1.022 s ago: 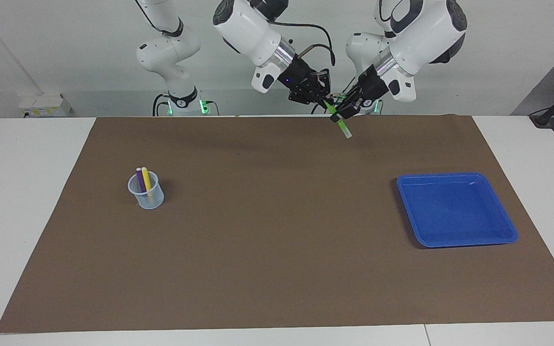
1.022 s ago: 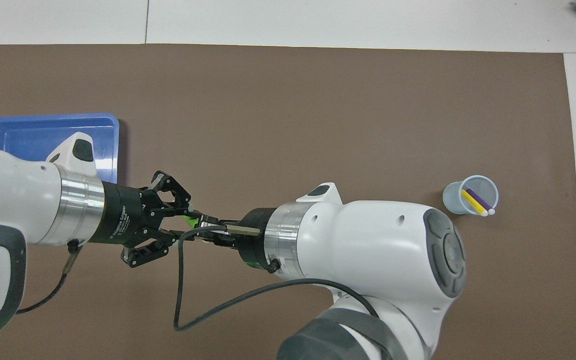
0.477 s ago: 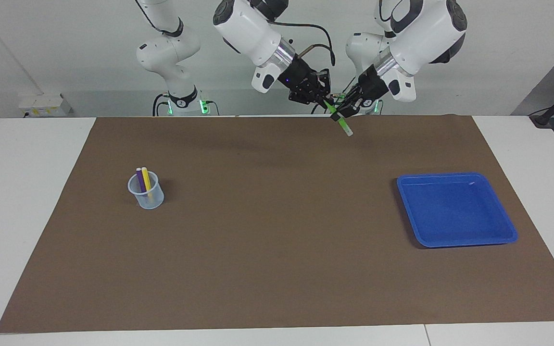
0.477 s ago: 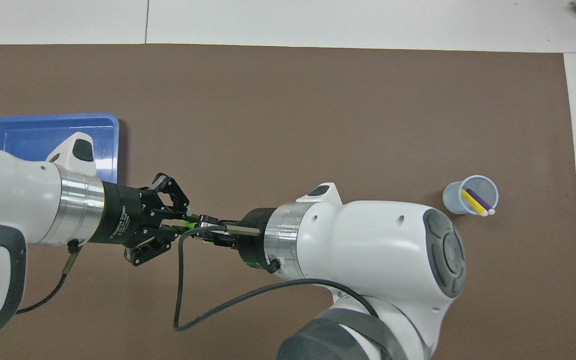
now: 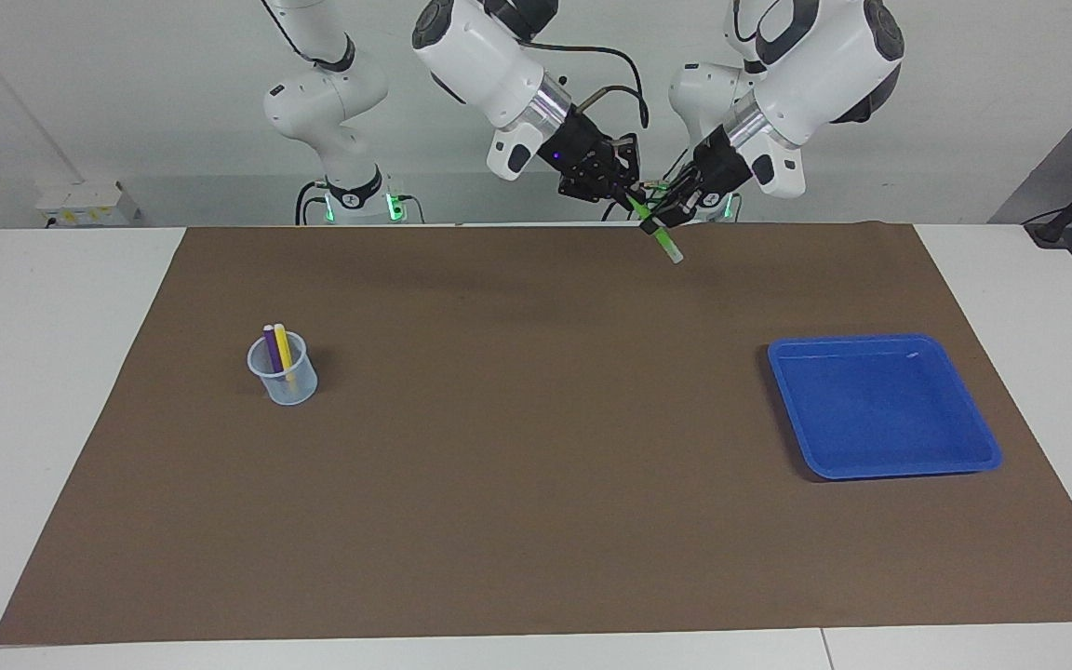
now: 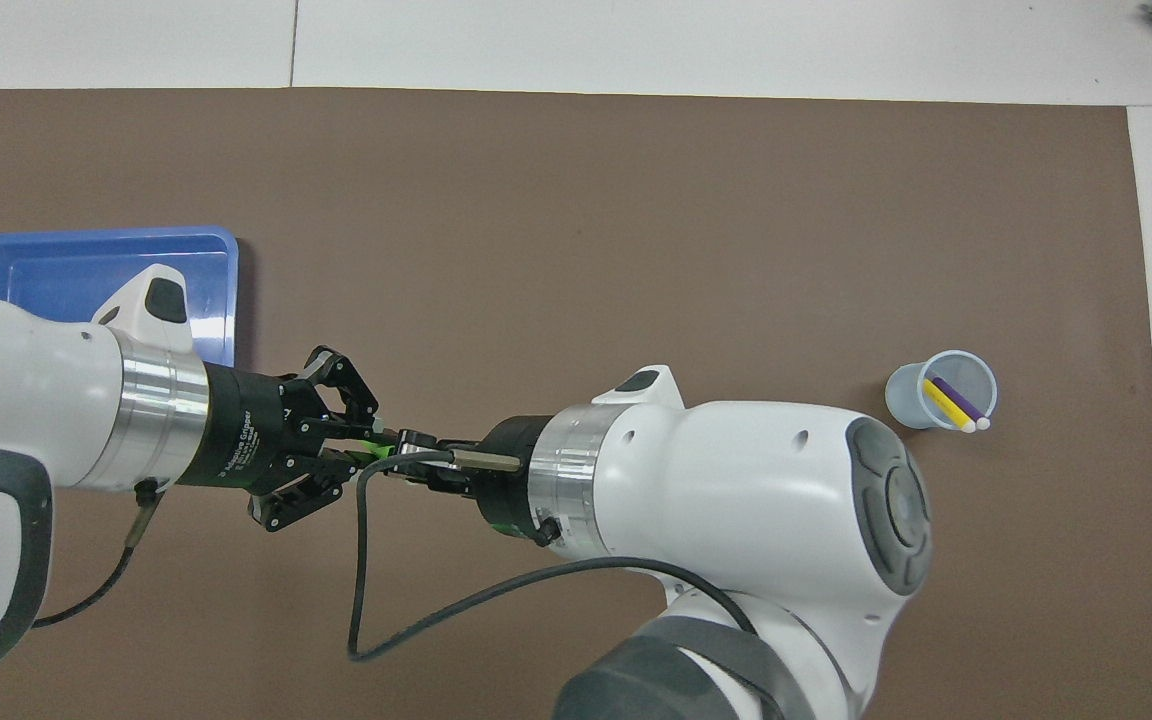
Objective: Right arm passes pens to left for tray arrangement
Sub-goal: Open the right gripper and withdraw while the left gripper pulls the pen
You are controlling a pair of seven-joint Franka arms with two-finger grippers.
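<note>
The right gripper (image 5: 627, 193) and the left gripper (image 5: 659, 212) meet tip to tip in the air over the brown mat (image 5: 536, 521) at the robots' edge of the table; both are closed on the green pen (image 5: 659, 235), which slants down from between them, pale tip lowest; the blue tray (image 5: 955, 461) lies on the mat toward the left arm's end, well apart from the grippers; the yellow pen (image 5: 283, 347) and purple pen (image 5: 271, 344) stand in the cup (image 5: 294, 389) toward the right arm's end.
</note>
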